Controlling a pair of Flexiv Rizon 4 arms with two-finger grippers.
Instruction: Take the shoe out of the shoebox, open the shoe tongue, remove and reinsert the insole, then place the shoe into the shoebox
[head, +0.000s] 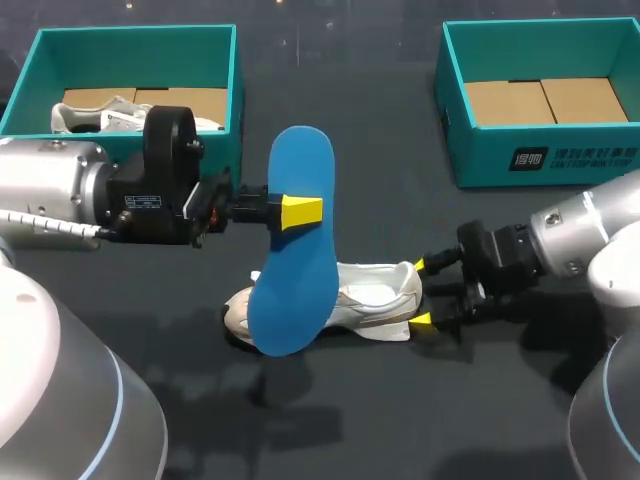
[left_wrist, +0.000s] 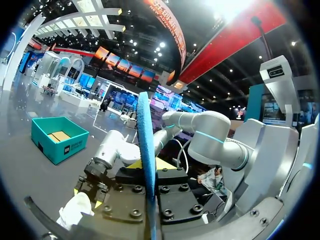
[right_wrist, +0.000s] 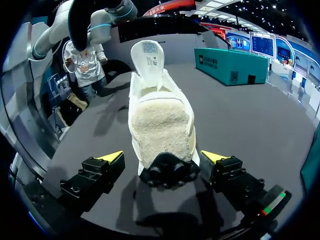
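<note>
Starting closest to the robot: the white sneaker (head: 375, 290) sits on the dark table (head: 400, 420), out of both boxes, with its heel pointing at my right arm. The right gripper (head: 422, 293) is spread wide with one yellow tip on each side of that heel. From the wrist view neither tip looks pressed in, so I'd say it's there to brace the shoe rather than grip it. The tongue (right_wrist: 148, 55) stands straight up, which leaves the opening clear. High above the shoe, the left gripper (head: 296, 211) is pinched tight on the blue foam insole (head: 295, 290). It holds the insole upright by one edge with the lower end hanging well above the shoe, probably lined up to slide back in. Farther back, the left teal cardboard box (head: 135, 32) has a second white shoe (head: 95, 115) in it. The right teal cardboard box (head: 560, 150) shows only its brown floor, so that's my guess for where this shoe ends up.
</note>
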